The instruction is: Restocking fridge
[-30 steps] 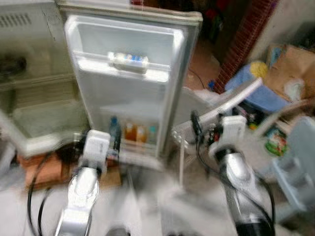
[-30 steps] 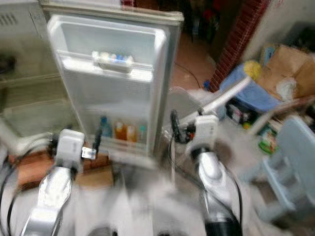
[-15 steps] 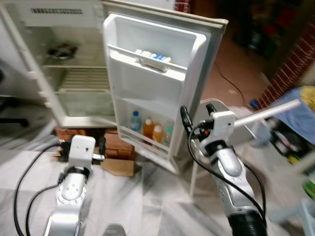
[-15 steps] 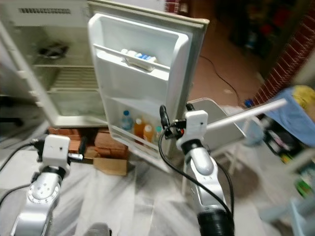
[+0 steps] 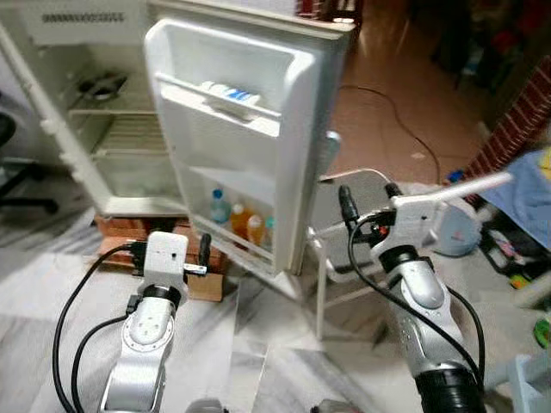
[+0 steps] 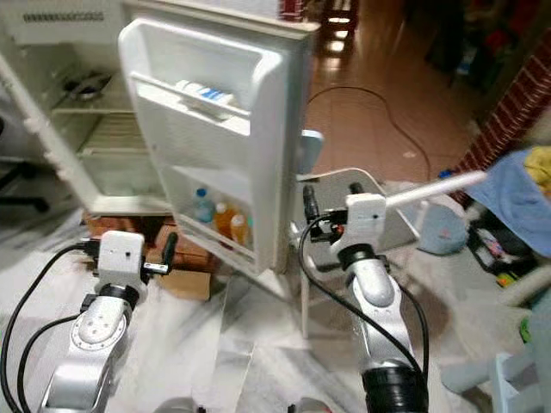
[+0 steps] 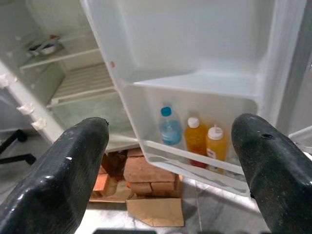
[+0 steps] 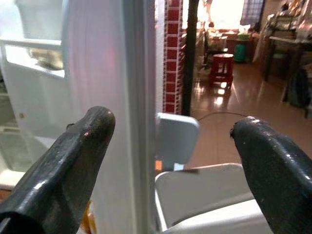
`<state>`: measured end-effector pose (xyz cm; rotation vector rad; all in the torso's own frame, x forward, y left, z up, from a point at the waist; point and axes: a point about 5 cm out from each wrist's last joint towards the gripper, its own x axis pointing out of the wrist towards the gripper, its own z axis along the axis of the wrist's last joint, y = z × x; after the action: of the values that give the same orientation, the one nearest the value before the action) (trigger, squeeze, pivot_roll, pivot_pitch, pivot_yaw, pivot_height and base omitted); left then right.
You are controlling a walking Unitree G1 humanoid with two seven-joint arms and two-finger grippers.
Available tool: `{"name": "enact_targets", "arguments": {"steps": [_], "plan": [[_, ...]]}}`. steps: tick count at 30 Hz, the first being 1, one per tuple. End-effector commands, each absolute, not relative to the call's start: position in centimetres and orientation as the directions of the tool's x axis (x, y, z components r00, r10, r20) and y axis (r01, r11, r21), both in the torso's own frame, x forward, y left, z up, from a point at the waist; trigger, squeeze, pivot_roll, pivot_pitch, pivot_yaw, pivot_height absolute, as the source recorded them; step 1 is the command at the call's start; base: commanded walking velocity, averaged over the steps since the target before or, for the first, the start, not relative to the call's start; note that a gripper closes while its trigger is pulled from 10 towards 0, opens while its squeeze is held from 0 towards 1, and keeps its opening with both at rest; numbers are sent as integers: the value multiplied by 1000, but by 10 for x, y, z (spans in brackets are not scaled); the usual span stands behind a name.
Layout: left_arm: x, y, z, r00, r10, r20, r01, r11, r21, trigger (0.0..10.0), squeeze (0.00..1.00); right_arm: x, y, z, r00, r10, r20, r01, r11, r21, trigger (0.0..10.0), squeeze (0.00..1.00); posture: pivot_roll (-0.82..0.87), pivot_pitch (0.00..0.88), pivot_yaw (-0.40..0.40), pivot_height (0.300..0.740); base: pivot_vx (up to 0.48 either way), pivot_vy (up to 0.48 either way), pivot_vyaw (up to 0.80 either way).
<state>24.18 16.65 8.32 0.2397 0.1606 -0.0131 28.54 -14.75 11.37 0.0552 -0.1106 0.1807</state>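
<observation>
My left claw (image 7: 165,161) is spread wide and holds nothing; my right claw (image 8: 170,156) is likewise wide apart and empty. Both arms are raised in front of me, clear of the fridge (image 5: 103,112).

The fridge door (image 5: 250,112) stands swung out toward me, its inner face turned to my left arm. The lower door shelf (image 7: 195,165) carries a clear bottle with a blue cap (image 7: 170,127) and two orange bottles (image 7: 196,138), all upright, long axes vertical. This shelf lies straight ahead of my left claw, well apart from it. My right claw faces the door's outer edge (image 8: 139,97), beside a grey chair (image 5: 362,215).

Judgement: no stock is in hand, and the left arm is nearer the door shelf.
</observation>
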Motion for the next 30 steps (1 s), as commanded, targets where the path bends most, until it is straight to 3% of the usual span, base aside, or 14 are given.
{"name": "enact_targets", "arguments": {"steps": [1,8,20,25,30], "plan": [[241,175,82,984,44,-171,-1,969,245,10000,0,287,-139,122,967,207,146,-215,975,47,10000,0,123,0,-23,740,424,0,0],[242,173,86,988,50,-148,-17,975,220,10000,0,285,-138,121,966,212,146,-219,975,39,10000,0,119,0,-23,740,395,0,0],[243,181,86,978,150,-145,-114,965,236,10000,0,287,-137,122,968,209,142,-217,975,45,10000,0,122,0,-23,740,0,0,0],[240,187,73,939,211,-272,-167,970,175,10000,0,300,-135,128,965,216,149,-226,973,54,10000,0,126,0,-24,740,0,0,0],[237,180,61,912,159,-378,-107,982,154,10000,0,319,-132,142,953,242,183,-254,966,44,10000,0,133,0,-25,740,0,0,0]]}}
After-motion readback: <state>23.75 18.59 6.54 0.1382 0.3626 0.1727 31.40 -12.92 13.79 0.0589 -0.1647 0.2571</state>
